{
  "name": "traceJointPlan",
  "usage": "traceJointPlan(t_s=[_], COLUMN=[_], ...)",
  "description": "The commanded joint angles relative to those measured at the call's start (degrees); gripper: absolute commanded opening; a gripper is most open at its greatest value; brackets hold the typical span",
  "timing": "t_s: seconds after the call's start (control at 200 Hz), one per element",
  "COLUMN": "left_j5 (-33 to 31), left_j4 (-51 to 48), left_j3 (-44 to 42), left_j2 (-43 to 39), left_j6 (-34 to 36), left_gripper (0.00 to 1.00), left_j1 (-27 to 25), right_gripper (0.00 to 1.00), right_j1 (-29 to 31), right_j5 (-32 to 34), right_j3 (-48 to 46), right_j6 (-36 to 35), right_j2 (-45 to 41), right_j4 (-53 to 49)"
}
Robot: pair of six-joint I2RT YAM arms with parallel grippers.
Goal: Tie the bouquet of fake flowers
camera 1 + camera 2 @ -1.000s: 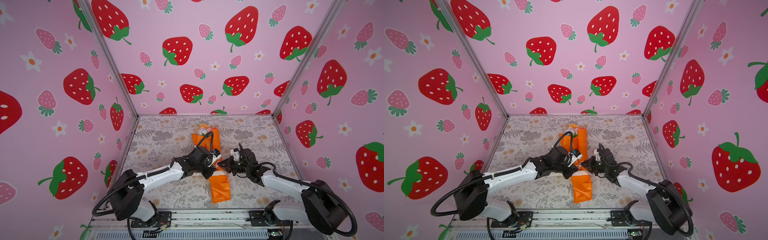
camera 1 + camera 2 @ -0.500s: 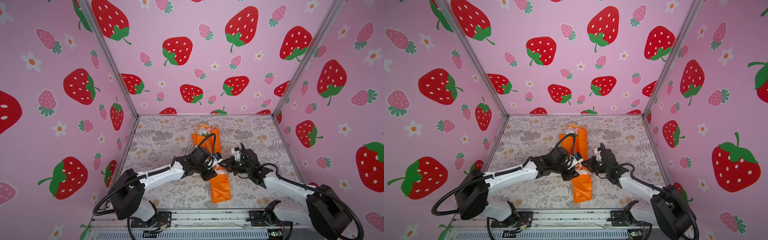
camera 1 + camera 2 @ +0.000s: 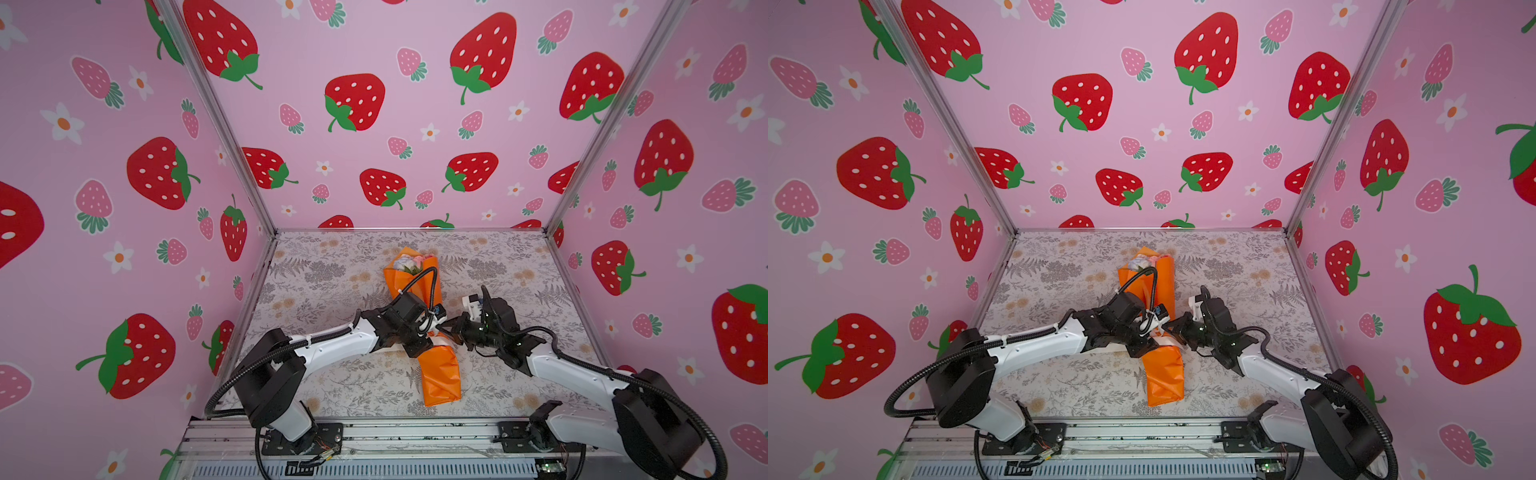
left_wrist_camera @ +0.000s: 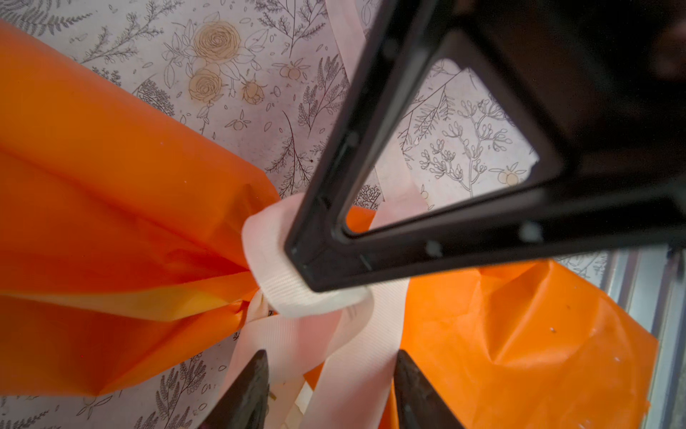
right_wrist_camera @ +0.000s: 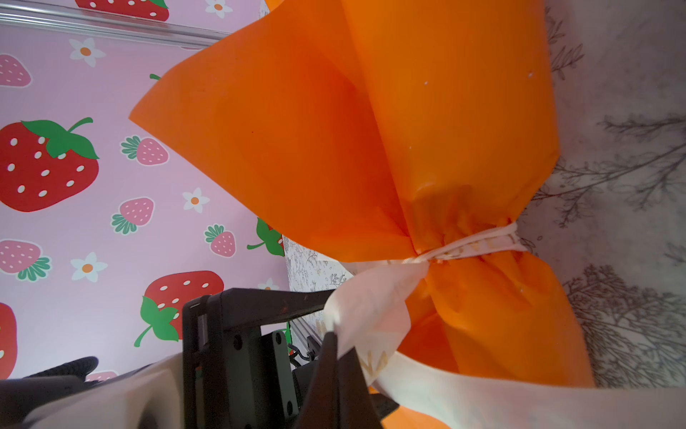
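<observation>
The bouquet of fake flowers (image 3: 441, 374) (image 3: 1163, 376) lies in orange paper mid-table, blooms (image 3: 409, 264) at the far end. A cream ribbon (image 4: 282, 275) (image 5: 371, 308) cinches its waist. My left gripper (image 4: 330, 367) (image 3: 419, 351) stands open at the waist, with loose ribbon strands running between its fingers (image 4: 256, 375). My right gripper (image 5: 339, 353) (image 3: 448, 330) is shut on a ribbon fold next to the knot. In the left wrist view its black finger (image 4: 326, 260) sits in the ribbon loop.
Pink strawberry-print walls (image 3: 374, 124) close in the floral table (image 3: 324, 274) on three sides. A metal rail (image 3: 374, 432) runs along the front edge. Both arms meet over the bouquet's middle, their cables looping above it.
My left gripper has opened and let go of the ribbon. The right gripper stays shut on its fold, hardly moved.
</observation>
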Motion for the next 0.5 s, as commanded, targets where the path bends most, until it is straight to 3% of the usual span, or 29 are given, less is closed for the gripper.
traceJointPlan(t_s=[0.0, 0.195, 0.49], left_j5=[-0.09, 0.19, -6.46], left_j4=[1.78, 2.17, 5.65], left_j3=[1.33, 2.46, 1.88], left_j2=[-0.52, 1.35, 1.85], left_j6=[-0.74, -2.84, -7.10], left_gripper=[0.56, 0.56, 0.53], left_j1=[-0.07, -0.09, 0.01], right_gripper=[0.00, 0.00, 0.00], right_j1=[0.34, 0.29, 0.34], right_j5=[-0.45, -1.93, -2.00], right_j3=[-0.03, -0.22, -0.69], right_j6=[0.63, 2.28, 2.64], right_j2=[-0.52, -0.63, -1.17], right_j4=[1.72, 4.59, 4.44])
